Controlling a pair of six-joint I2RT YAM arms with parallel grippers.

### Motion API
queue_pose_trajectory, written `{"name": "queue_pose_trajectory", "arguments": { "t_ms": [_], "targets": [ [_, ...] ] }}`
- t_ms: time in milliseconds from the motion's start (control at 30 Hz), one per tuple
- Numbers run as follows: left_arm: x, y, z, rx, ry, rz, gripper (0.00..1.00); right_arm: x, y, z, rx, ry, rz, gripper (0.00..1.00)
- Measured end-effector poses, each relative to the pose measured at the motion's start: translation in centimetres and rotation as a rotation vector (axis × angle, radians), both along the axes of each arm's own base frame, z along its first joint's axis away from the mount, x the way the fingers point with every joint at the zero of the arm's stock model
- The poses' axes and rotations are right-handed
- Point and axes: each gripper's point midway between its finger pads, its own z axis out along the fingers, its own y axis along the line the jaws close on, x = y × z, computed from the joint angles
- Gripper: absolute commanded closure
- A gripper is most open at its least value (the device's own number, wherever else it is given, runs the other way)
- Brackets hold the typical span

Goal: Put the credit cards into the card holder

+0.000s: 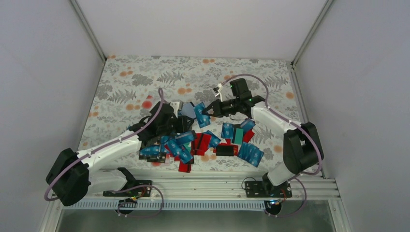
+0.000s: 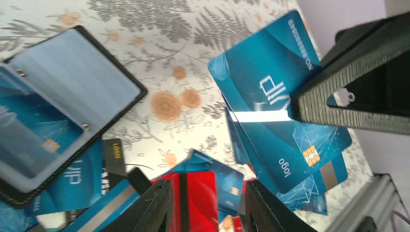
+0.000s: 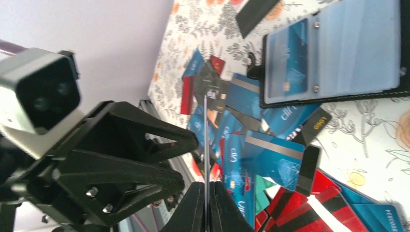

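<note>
Blue credit card [image 2: 263,72] tight in right end effector [image 3: 205,195]; left end effector [image 2: 208,205] agape, card holder [image 2: 96,79] nearby

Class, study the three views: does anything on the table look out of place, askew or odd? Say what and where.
The credit cards lie in a jumbled, overlapping heap mid-table, at all angles. The card holder lies open, partly on cards. One blue card is raised above the heap, pinched in the right gripper.
</note>
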Motion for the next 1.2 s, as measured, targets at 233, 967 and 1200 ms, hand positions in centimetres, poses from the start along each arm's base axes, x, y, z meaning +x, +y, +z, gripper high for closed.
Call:
{"name": "queue_pose_trajectory", "arguments": {
  "t_ms": [233, 967, 1200],
  "targets": [
    [-1.3, -2.5, 2.4, -0.145, -0.048, -0.145, 0.61, -0.7, -0.2, 2.9, 0.088, -0.017, 0.027, 0.96],
    [-4.0, -5.3, 5.7, -0.336, -0.110, -0.369, 0.91, -1.6, -0.4, 7.4, 0.182, -0.099, 0.043, 0.96],
    [-3.8, -5.4, 5.8, -0.346, -0.107, -0.368, 0.98, -1.7, -0.4, 7.8, 0.192, -0.108, 0.048, 0.96]
  ]
}}
